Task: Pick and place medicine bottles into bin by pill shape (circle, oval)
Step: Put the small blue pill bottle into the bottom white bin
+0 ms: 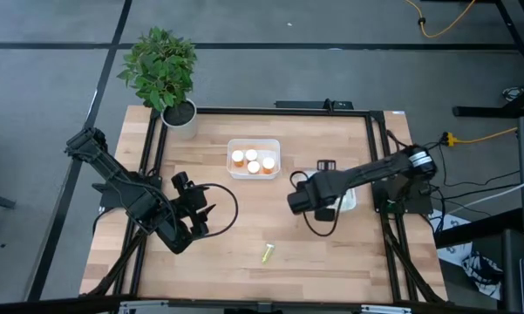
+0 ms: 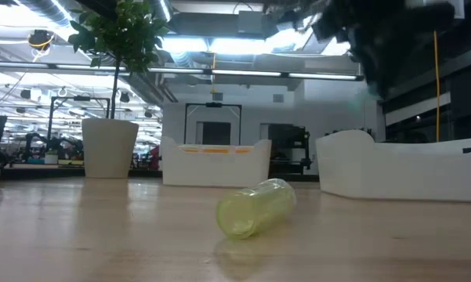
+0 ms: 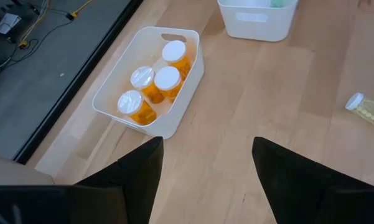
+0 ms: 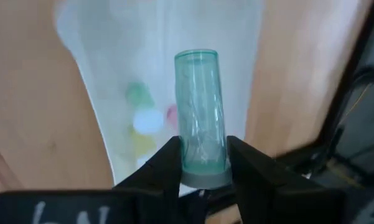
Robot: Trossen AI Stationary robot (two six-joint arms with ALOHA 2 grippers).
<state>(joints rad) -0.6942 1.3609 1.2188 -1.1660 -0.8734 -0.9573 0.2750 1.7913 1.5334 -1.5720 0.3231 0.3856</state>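
Teal bottle (image 4: pixel 199 112): pinched in your right hand (image 4: pixel 202 163), over the white bin (image 1: pixel 347 201) at frame right | yellow bottle (image 1: pixel 268 254): lying on the worktop (image 1: pixel 331 253), lower centre | left hand (image 3: pixel 205 165): spread, lower left.

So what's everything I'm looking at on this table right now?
Orange bottles: four, white caps, in the middle white bin.
Yellow bottle: one, lying on its side on the bare wood near the front edge.
Teal bottle: one, held over the right white bin.
Potted plant: one, green, back-left corner.
Left gripper: open, empty, front left.
Right gripper: shut on the teal bottle.
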